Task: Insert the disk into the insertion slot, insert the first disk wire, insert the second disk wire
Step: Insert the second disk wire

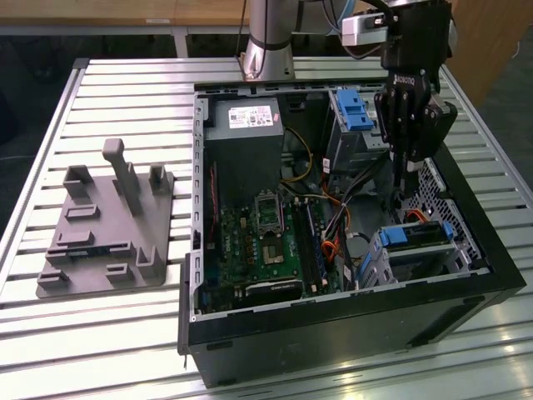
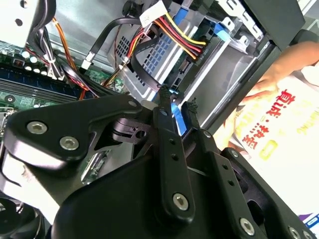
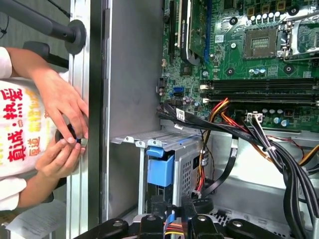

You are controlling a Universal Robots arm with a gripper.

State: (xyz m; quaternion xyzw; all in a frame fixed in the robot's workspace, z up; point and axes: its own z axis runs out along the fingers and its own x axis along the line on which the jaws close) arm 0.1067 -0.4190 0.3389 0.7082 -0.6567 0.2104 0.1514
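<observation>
Your claw is part open and empty, hovering just above the disk that is sitting in the insertion slot inside the computer case.

large red characters and smaller yellow ones on a person's white shirt, white label of fine dark print on the grey power supply, too small to read
</observation>
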